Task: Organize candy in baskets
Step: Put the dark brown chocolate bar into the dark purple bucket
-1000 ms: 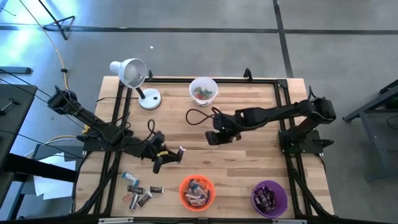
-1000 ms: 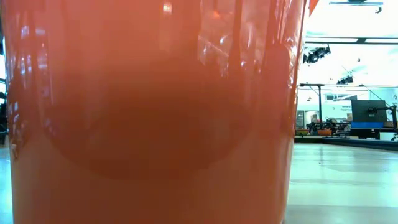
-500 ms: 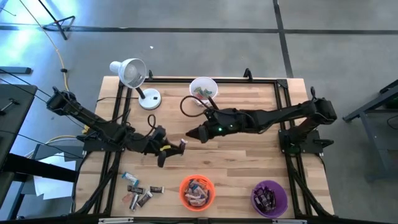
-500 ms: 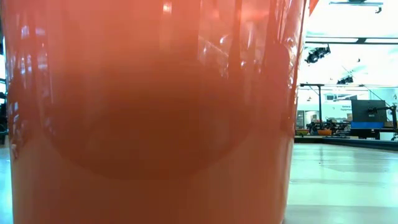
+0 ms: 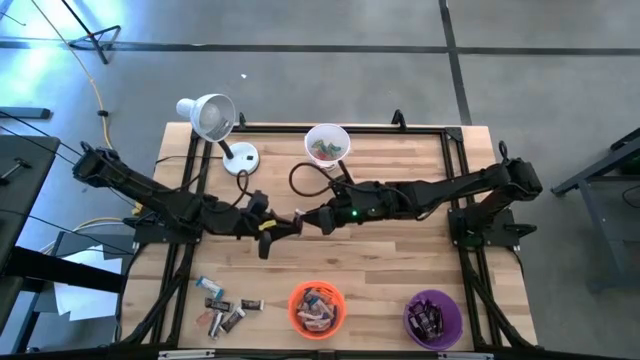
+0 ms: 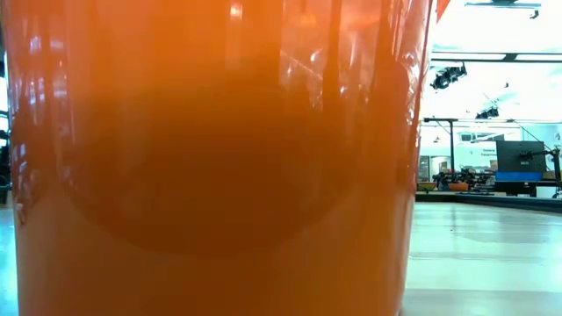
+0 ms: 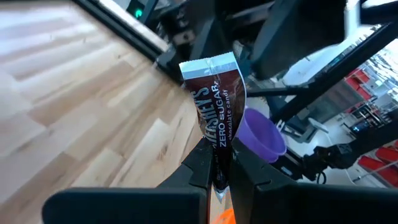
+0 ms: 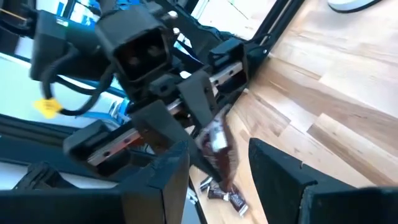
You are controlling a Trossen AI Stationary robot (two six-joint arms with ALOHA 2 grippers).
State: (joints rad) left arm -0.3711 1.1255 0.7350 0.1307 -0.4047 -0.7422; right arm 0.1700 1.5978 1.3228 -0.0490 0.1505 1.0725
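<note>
My left gripper (image 5: 283, 226) is above the middle of the table, shut on a dark brown candy bar (image 7: 216, 99). My right gripper (image 5: 310, 218) faces it from the table's right, open. Its fingers (image 8: 163, 169) stand on either side of the bar's free end (image 8: 219, 148) without touching it. The white basket (image 5: 327, 143) stands at the far edge. The orange basket (image 5: 317, 308) and the purple basket (image 5: 432, 318) stand at the near edge, all with candy inside. Several loose candies (image 5: 225, 305) lie at the near left. My left gripper pinches the brown bar's lower end (image 7: 217, 163) between its two fingers. The fingers come nearly level from the table's left. The bar sticks out past the fingertips toward my right gripper, lifted clear of the table.
A white desk lamp (image 5: 212, 120) stands at the far left with its base (image 5: 240, 159) on the table. A black cable loop (image 5: 305, 178) lies by the white basket. The orange basket's wall (image 6: 211, 158) fills most of the low view.
My left gripper has carried the brown bar up and toward the table's far edge and middle. My right gripper has risen and tipped from pointing down to nearly level. It has swung toward the table's left until its open fingers flank the bar.
</note>
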